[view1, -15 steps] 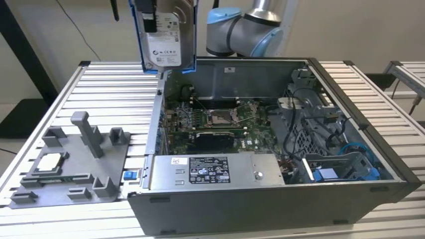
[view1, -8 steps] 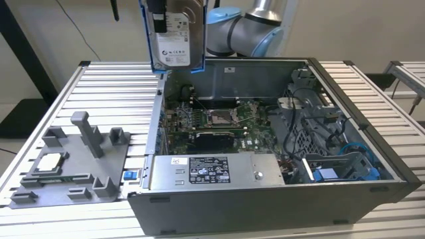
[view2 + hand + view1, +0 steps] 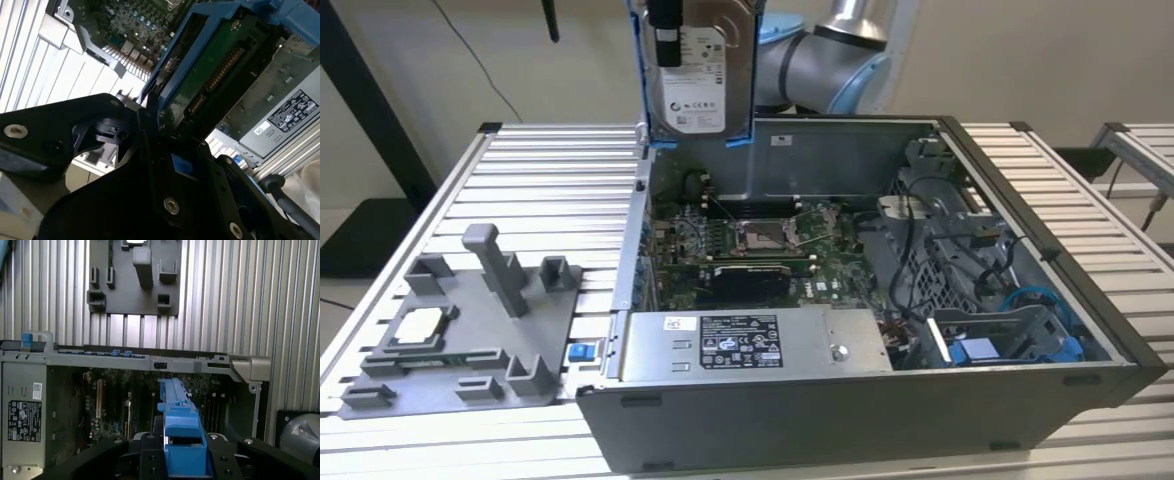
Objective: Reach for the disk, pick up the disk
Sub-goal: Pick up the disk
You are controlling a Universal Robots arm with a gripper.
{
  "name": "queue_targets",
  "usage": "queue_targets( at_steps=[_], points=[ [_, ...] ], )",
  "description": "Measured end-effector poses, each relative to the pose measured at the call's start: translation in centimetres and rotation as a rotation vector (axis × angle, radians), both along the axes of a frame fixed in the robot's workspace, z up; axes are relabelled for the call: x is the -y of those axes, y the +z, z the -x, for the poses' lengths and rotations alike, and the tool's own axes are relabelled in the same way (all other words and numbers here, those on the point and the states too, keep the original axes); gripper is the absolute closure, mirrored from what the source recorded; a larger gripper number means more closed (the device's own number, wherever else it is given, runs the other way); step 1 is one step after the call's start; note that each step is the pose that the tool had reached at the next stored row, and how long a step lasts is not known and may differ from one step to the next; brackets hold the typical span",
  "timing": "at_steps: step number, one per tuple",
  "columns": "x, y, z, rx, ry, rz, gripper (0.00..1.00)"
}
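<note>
As it hangs, the disk [image 3: 704, 90] — silver, blue-railed.

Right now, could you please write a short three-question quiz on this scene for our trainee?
1. True or false: the flat silver-grey metal hard drive with blue plastic rails lies inside the open grey metal computer case.
2. Pick one: the black pincer is A) open and empty, B) shut on the hard drive, C) touching the motherboard.
3. Fill in: the dark grey plastic fixture tray sits on the ribbed aluminium table, toward the exterior view's ____ of the case.
Key: 1 false, it hangs above the case; 2 B; 3 left.
</note>
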State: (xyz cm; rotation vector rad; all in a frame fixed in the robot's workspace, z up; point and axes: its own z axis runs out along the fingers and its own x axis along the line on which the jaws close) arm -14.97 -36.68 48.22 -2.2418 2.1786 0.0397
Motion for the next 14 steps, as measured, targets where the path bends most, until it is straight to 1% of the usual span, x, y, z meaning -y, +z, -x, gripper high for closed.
queue_targets(
  at_steps=[14],
  points=[
    [0.01,-0.15,-4.8,0.0008,0.001,-0.0001,1.00]
  ],
)
